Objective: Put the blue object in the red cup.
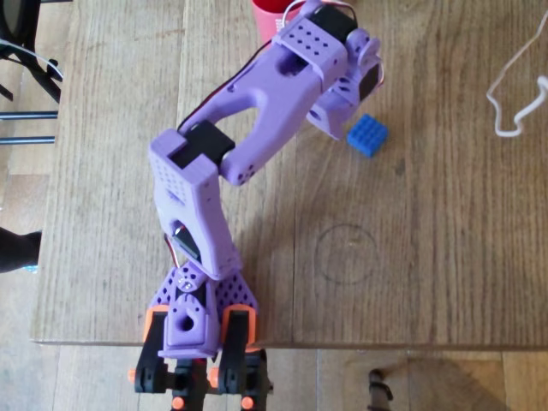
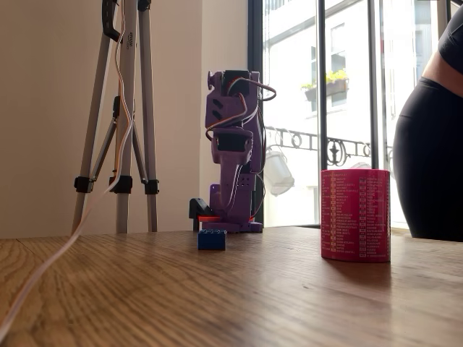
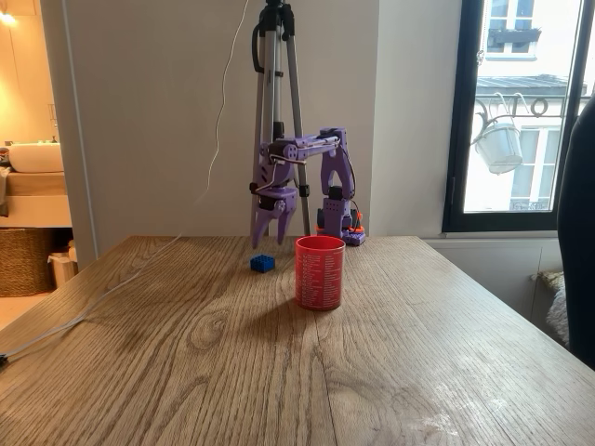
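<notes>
One purple arm hangs its tool [image 3: 271,234] above the wooden worktop [image 3: 279,372], fingers pointing down with a wide gap between them and nothing gripped. The blue object [image 3: 262,263] lies flat on the worktop just below and slightly in front of the tool, apart from the fingers; in the overhead view the blue object [image 1: 366,135] sits just beside the arm's wrist, studs up. The red cup [image 3: 319,271] stands upright near the blue object, to its right and nearer the camera in a fixed view, its white print facing out; in a fixed view from the low side the red cup [image 2: 355,215] stands well to the right of the blue object [image 2: 212,239]. A white cable [image 1: 514,94] trails across the worktop beyond the blue object. A tripod [image 3: 276,111] stands behind the arm.
</notes>
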